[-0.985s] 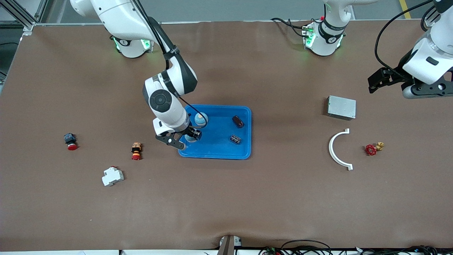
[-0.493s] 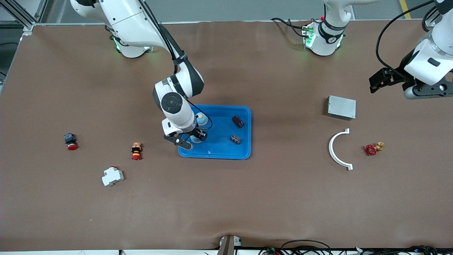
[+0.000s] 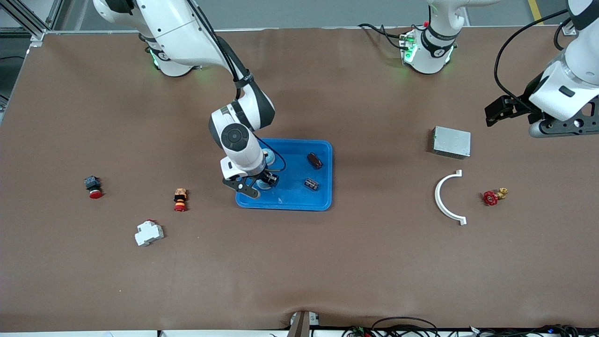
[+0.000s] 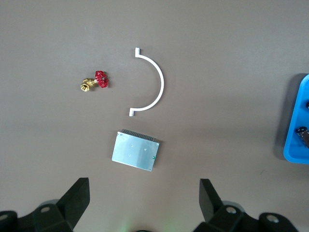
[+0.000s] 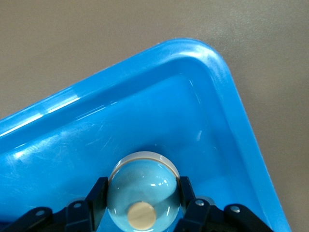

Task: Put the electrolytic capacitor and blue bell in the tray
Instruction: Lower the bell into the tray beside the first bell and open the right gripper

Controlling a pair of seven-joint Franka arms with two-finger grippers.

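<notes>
My right gripper (image 3: pixel 262 180) is shut on a pale blue bell (image 3: pixel 265 184) with a tan knob and holds it low inside the bright blue tray (image 3: pixel 323 204), near the corner at the right arm's end. In the right wrist view the bell (image 5: pixel 143 186) sits between the fingers (image 5: pixel 96 194) over the tray's floor (image 5: pixel 145 121). A second blue bell (image 3: pixel 269 154) stands in the tray, partly hidden by the arm. Two dark capacitors (image 3: pixel 314 160) (image 3: pixel 311 184) lie in the tray. My left gripper (image 3: pixel 492 112) waits open and empty in the air, beside the grey metal box (image 3: pixel 451 142).
A white curved piece (image 3: pixel 444 199) and a red-handled brass valve (image 3: pixel 491 197) lie near the grey box; the left wrist view shows the box (image 4: pixel 135 157) too. Two red push-buttons (image 3: pixel 93 187) (image 3: pixel 180 199) and a white breaker (image 3: pixel 149 233) lie toward the right arm's end.
My right gripper has carried the blue bell farther in over the tray, toward the left arm's end. The left arm has shifted slightly.
</notes>
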